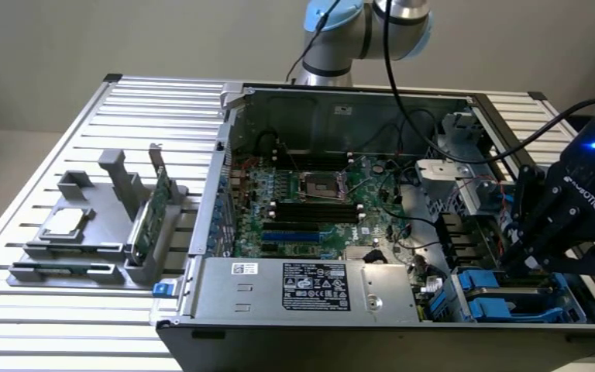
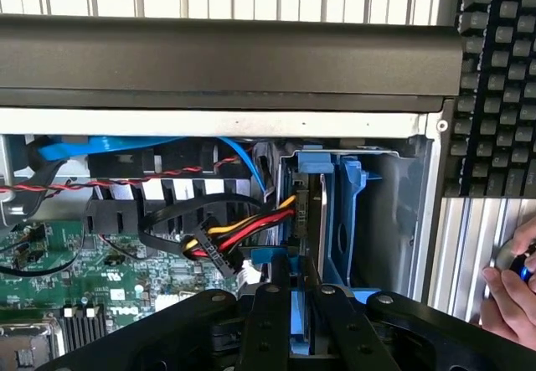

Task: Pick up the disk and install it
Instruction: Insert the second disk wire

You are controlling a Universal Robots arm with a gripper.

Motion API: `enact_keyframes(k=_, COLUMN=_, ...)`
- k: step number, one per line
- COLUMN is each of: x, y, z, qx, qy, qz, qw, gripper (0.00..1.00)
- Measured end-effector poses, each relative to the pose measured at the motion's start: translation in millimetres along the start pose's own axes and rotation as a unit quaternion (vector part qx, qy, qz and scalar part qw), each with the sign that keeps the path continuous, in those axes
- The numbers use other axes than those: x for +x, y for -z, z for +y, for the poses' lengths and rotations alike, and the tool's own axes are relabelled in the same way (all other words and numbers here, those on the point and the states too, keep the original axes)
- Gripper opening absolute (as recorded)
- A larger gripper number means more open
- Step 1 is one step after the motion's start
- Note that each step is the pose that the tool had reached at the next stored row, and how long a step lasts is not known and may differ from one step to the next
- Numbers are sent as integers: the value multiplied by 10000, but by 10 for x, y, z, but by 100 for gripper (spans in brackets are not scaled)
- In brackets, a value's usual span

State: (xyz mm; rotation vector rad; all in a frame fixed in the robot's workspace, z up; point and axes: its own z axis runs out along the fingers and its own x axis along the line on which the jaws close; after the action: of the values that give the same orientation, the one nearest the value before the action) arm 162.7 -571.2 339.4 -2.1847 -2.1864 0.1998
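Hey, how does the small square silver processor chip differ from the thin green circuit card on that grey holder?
The small square silver processor chip is compact and square; the thin green circuit card is long and narrow. The chip lies face up on the grey holder; the card stands on edge in it. The chip sits farther toward the exterior view's left. Both rest on the slatted metal table.
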Motion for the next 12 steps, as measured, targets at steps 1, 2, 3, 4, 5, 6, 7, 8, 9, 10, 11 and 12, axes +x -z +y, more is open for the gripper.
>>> enact_keyframes(k=1, x=-1, y=-1, z=1, qx=0, qy=4, qz=4, qw=10000, gripper=16)
enact_keyframes(k=2, x=-2, y=-2, z=3, qx=0, qy=6, qz=7, qw=10000, gripper=16)
enact_keyframes(k=3, x=-5, y=-4, z=4, qx=-1, qy=10, qz=11, qw=10000, gripper=16)
enact_keyframes(k=4, x=-7, y=-5, z=5, qx=-1, qy=13, qz=13, qw=10000, gripper=16)
enact_keyframes(k=5, x=-10, y=-6, z=6, qx=-1, qy=16, qz=15, qw=10000, gripper=16)
enact_keyframes(k=6, x=-13, y=-7, z=6, qx=-1, qy=20, qz=16, qw=10000, gripper=16)
enact_keyframes(k=7, x=-17, y=-9, z=7, qx=-1, qy=23, qz=19, qw=10000, gripper=16)
enact_keyframes(k=8, x=-22, y=-11, z=8, qx=-2, qy=27, qz=21, qw=10000, gripper=16)
enact_keyframes(k=9, x=-29, y=-12, z=8, qx=-2, qy=31, qz=23, qw=10000, gripper=16)
enact_keyframes(k=10, x=-36, y=-13, z=8, qx=-2, qy=33, qz=24, qw=10000, gripper=16)
enact_keyframes(k=11, x=-44, y=-16, z=8, qx=-2, qy=34, qz=27, qw=10000, gripper=16)
enact_keyframes(k=12, x=-52, y=-19, z=8, qx=-2, qy=35, qz=30, qw=10000, gripper=16)
